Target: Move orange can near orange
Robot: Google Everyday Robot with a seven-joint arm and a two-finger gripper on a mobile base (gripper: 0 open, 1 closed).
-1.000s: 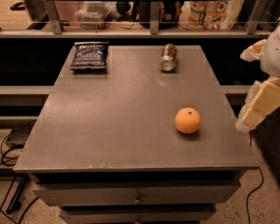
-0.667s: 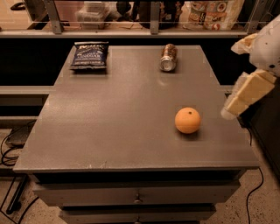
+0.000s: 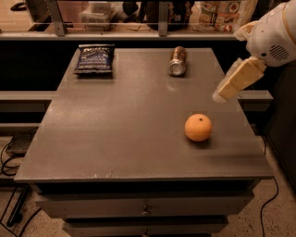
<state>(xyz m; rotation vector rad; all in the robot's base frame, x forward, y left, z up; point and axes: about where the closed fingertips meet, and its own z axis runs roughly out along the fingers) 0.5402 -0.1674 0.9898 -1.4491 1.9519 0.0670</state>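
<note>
The orange can (image 3: 177, 60) lies on its side near the far edge of the grey table (image 3: 120, 125), right of centre, silver end facing me. The orange (image 3: 198, 127) sits on the table at the near right, well apart from the can. My gripper (image 3: 222, 94) hangs at the end of the white arm above the table's right edge. It is between the can and the orange in depth, to the right of both, and touches neither.
A dark blue chip bag (image 3: 95, 59) lies at the far left of the table. A shelf with boxes and containers (image 3: 138, 14) runs behind the table. Drawers (image 3: 145, 208) sit under the front edge. Cables lie on the floor at the left.
My arm has swung forward and leftward from beside the table's right side to over its right edge, closer to the can. The can, orange and bag have not moved.
</note>
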